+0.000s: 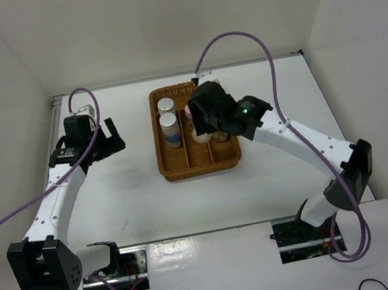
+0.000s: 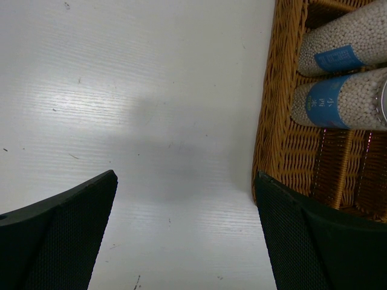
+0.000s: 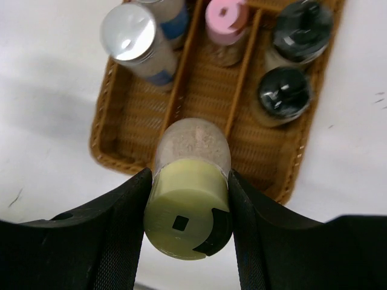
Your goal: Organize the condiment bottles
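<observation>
On my left, the left gripper (image 2: 187, 235) hangs wide open and empty over the bare counter (image 1: 136, 199), just beside the wicker basket (image 1: 159, 147). In the basket's left compartment I see the two silver-capped bottles (image 1: 166, 106) with blue labels standing one behind the other. The pink-capped bottle (image 3: 225, 17) stands at the far end of the middle compartment. My right gripper (image 3: 188, 211) is clamped partway closed on the yellow-capped bottle (image 3: 187, 205), above the basket's near end. The two black-topped bottles (image 3: 284, 90) stand in the right compartment.
</observation>
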Action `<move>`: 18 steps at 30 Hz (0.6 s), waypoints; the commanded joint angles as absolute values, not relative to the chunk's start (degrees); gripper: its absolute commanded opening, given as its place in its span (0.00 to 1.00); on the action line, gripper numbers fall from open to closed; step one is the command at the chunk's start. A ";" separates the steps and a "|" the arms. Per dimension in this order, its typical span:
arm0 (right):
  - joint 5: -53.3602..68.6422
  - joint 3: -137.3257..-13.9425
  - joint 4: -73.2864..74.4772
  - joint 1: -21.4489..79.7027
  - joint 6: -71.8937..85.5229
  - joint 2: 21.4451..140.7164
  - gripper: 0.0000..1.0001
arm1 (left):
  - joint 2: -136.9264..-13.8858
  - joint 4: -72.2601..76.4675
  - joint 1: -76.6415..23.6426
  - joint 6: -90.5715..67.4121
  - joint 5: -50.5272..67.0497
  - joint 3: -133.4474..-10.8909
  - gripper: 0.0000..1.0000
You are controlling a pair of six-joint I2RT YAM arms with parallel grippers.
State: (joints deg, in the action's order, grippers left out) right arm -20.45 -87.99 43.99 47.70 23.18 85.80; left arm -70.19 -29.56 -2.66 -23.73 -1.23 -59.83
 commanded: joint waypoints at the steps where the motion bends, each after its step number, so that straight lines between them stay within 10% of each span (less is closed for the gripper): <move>1: -23.55 -90.78 37.37 46.33 17.85 86.82 0.40 | -68.64 -28.13 -2.29 -22.32 -1.67 -60.21 1.00; 18: -21.80 -93.34 28.04 42.98 13.10 106.16 0.40 | -70.31 -27.07 -1.23 -22.85 -0.62 -60.73 1.00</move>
State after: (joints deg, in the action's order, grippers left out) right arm -21.56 -90.67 32.99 43.81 14.61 105.67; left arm -70.24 -28.93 -1.85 -23.77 -1.17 -59.83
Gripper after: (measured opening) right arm 0.568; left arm 1.000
